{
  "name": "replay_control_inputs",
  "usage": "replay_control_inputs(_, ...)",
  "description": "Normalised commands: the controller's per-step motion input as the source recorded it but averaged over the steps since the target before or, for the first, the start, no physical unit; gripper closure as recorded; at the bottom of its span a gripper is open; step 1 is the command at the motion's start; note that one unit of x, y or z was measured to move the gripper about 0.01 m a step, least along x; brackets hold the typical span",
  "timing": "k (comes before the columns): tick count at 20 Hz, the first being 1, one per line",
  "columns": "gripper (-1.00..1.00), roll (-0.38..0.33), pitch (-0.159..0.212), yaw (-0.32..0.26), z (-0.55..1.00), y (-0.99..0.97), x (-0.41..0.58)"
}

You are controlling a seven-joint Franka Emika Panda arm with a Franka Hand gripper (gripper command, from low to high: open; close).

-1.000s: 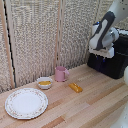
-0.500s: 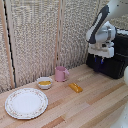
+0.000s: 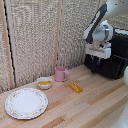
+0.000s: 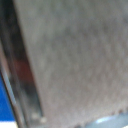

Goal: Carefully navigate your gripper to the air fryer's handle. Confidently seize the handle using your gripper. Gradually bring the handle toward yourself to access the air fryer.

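The black air fryer (image 3: 116,61) stands at the back of the wooden table on the exterior view's right. My white gripper (image 3: 96,63) hangs in front of the fryer's left front face, its dark fingers pointing down. The handle is hidden behind the gripper. In the wrist view a blurred grey surface (image 4: 75,55) fills the picture at very close range. Blue fingertips (image 4: 4,102) show only at the picture's edges, far apart, but the gripper is closed on something, probably the handle.
A pink mug (image 3: 61,74) stands left of the fryer, with a small bowl (image 3: 45,82) beside it. A flowered plate (image 3: 26,102) lies nearer the front. A small yellow-orange object (image 3: 75,87) lies on the table (image 3: 85,107) near the mug. Woven screens stand behind.
The arm has shifted slightly toward the exterior view's left, keeping the gripper in front of the air fryer. The air fryer's drawer has moved toward the left; nothing else on the table has moved.
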Motion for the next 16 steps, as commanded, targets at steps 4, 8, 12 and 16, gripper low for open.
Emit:
replay_control_inputs(4,1.00,0.016,-0.082,-0.078,-0.17,0.89,-0.121)
replay_control_inputs(8,1.00,0.002,-0.099,-0.059,-0.23,0.93,-0.176)
replay_control_inputs(12,1.00,0.000,-0.086,-0.037,-0.36,0.98,-0.174)
replay_control_inputs(16,1.00,0.000,-0.065,-0.057,-0.43,0.98,-0.057)
